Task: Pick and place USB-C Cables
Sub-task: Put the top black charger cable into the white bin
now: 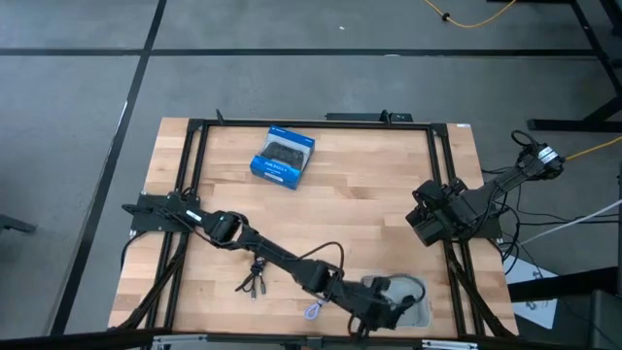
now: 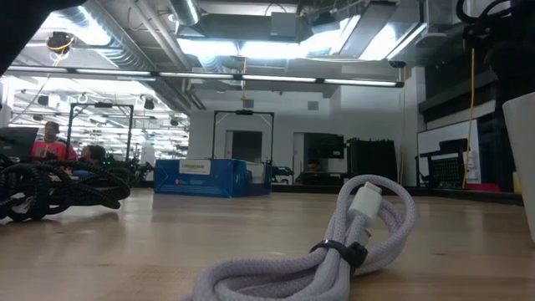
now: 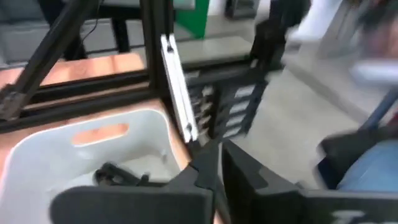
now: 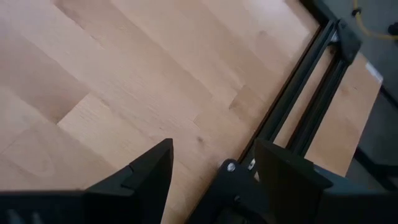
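Observation:
A bundle of black USB-C cables [image 1: 255,277] lies on the wooden table near its near edge, also seen in the low view [image 2: 50,188]. One lavender cable [image 1: 313,311], coiled and tied, lies close to the low camera [image 2: 334,251]. Another black cable [image 3: 115,176] rests on the floor of a white bin [image 1: 420,287]. My left gripper [image 1: 389,309] hovers over that bin, fingers shut [image 3: 217,158] with nothing between them. My right gripper [image 1: 420,222] waits open [image 4: 211,155] above bare wood at the table's right side.
A blue box [image 1: 283,156] lies at the far middle of the table [image 2: 201,177]. A black frame rail [image 4: 298,106] runs along the table's edges. The bin's white wall [image 2: 522,159] stands at the near right. Bare wood lies between the box and the cables.

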Tool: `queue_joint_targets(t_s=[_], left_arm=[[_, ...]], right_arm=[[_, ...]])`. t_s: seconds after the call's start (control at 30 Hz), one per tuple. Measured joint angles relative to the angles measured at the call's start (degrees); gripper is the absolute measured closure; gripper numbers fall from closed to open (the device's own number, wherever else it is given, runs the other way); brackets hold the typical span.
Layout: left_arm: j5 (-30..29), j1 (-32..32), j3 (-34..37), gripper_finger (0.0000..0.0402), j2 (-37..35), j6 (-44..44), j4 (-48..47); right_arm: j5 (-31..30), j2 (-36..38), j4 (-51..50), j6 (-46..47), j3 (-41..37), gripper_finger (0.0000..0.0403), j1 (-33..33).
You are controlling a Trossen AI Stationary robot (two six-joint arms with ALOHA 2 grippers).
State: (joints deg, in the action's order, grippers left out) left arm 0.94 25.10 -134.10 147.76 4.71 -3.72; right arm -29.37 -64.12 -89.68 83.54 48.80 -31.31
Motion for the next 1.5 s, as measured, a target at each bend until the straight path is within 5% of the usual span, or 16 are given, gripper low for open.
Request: queue_joint_targets(t_s=[0.27, 0.47, 0.6, 0.73, 1.03, 1.3, 1.5], left_arm=[[-24.2, 2.0, 0.1, 0.0401, -12.6, -11.4, -37.5], [-27.0, 2.5, -0.7, 0.0401, -34.9, -5.5, -59.9], [-27.7, 1.7, 0.5, 0.0401, -38.3, -0.7, -75.4], [-29.2, 0.8, 0.2, 0.0401, -42.8, 2.2, -87.0], [-30.4, -3.4, 9.0, 0.0401, -50.2, -3.4, -86.3], [-30.2, -8.1, 15.9, 0.0401, -51.3, -0.9, -85.3], [-29.8, -10.3, 20.9, 0.0401, -51.1, -0.7, -84.2]], right_arm=[[1.8, 0.3, 0.7, -3.2, 2.9, 0.0175, 0.0], [5.1, 0.3, 16.8, -13.6, 11.8, 0.0175, -3.6], [12.9, 0.0, 38.7, -21.0, 12.8, 0.0175, -9.3], [13.0, -2.6, 54.9, -22.4, 12.0, 0.0175, -16.7], [7.5, -17.8, 82.4, -21.3, 12.0, 0.0194, -25.5], [16.2, -29.1, 76.2, -3.2, 19.4, 0.0275, -25.6], [22.3, -35.7, 72.6, -2.6, 29.9, 0.0369, -25.6]])
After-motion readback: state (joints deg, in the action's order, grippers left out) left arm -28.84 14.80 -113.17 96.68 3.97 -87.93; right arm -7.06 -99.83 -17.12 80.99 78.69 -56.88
